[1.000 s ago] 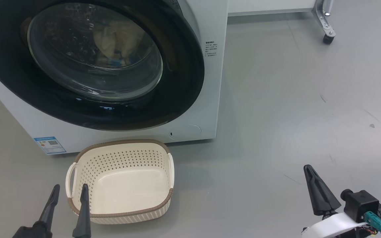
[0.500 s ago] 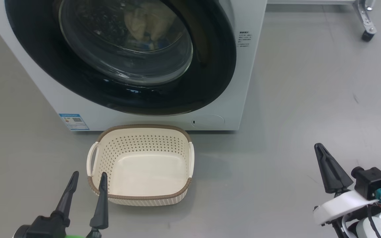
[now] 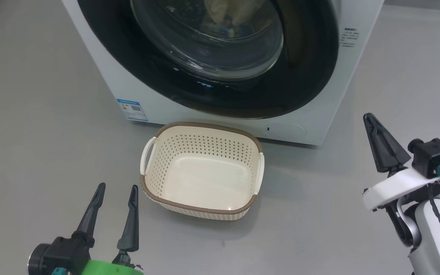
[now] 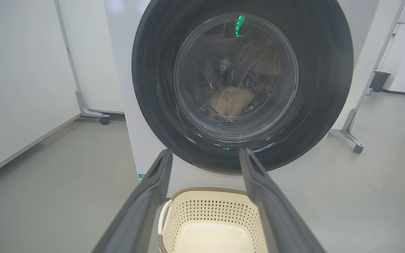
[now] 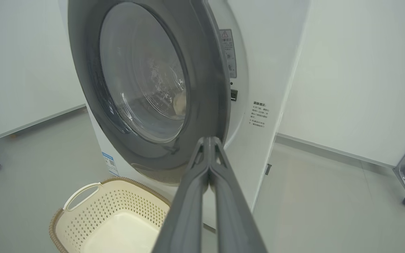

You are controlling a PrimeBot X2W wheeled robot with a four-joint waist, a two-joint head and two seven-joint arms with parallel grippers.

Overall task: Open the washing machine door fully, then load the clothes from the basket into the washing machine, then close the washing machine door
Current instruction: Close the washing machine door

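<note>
Door point(image 4: 236, 75) stands ajar at the front of the machine point(image 3: 155, 107). From the right wrist view I can tell that its free edge is not latched, because a small latch slot point(image 5: 233, 94) shows just beside the rim there. Clothes point(image 4: 231, 102) are a pale heap low in the drum, seen through the glass. Basket point(image 3: 204, 147) is empty and upright on the floor, just in front of the machine below the door. Judgement: loading is done and the closing step is not yet finished. To finish it well, I would check the latch side first. The edge stands proud, so I would press on the black rim near that slot — not on the bulging glass — and push square into the machine so the door seats without springing back. I would keep the push short, since the basket sits close underneath. Left gripper point(image 3: 117, 186) has its fingers spread wide and holds nothing. It sits low, just beside the basket's near left corner but apart from it, aimed straight at the door. Right gripper point(image 3: 369, 120) has its fingers pressed together and is also empty. It sits out to the right, well apart from basket and machine — fingers tilted up towards the door's free edge, with the pale forearm below.
</note>
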